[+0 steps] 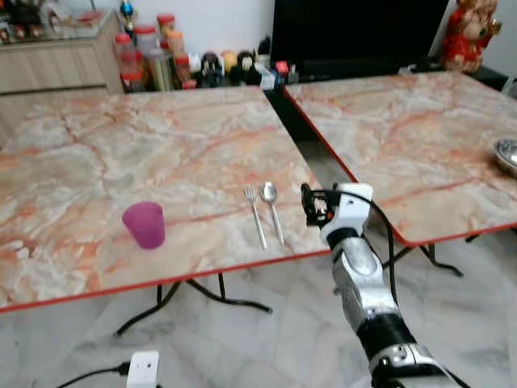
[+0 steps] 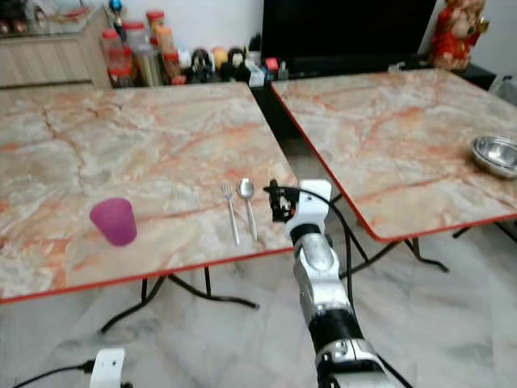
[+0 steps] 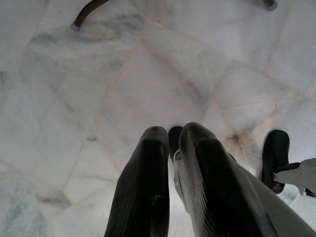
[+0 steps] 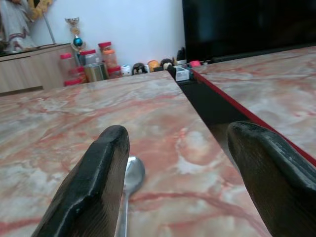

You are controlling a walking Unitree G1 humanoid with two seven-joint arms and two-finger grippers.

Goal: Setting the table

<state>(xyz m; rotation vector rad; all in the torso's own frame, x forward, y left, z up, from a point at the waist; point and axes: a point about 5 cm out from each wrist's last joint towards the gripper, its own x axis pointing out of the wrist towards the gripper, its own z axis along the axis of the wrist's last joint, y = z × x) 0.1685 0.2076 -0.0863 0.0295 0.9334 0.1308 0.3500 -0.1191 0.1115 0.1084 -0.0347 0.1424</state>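
A purple cup (image 1: 145,224) stands near the front edge of the left marble table (image 1: 121,162). To its right lie a fork (image 1: 256,215) and a spoon (image 1: 273,211), side by side with handles toward me. My right gripper (image 1: 308,205) hovers just right of the spoon at the table's corner; it is open and empty, and the spoon (image 4: 129,183) shows between its two black fingers (image 4: 89,192). A steel bowl (image 2: 496,154) sits at the right edge of the second table (image 2: 388,137). My left gripper (image 3: 170,148) hangs idle over the floor, fingers together.
Jars and bottles (image 1: 149,56) stand behind the left table, beside a wooden cabinet (image 1: 48,61). A dark TV unit (image 1: 355,36) and a red figurine (image 1: 470,32) are at the back. A gap separates the two tables. A white part of my left arm shows above the floor.
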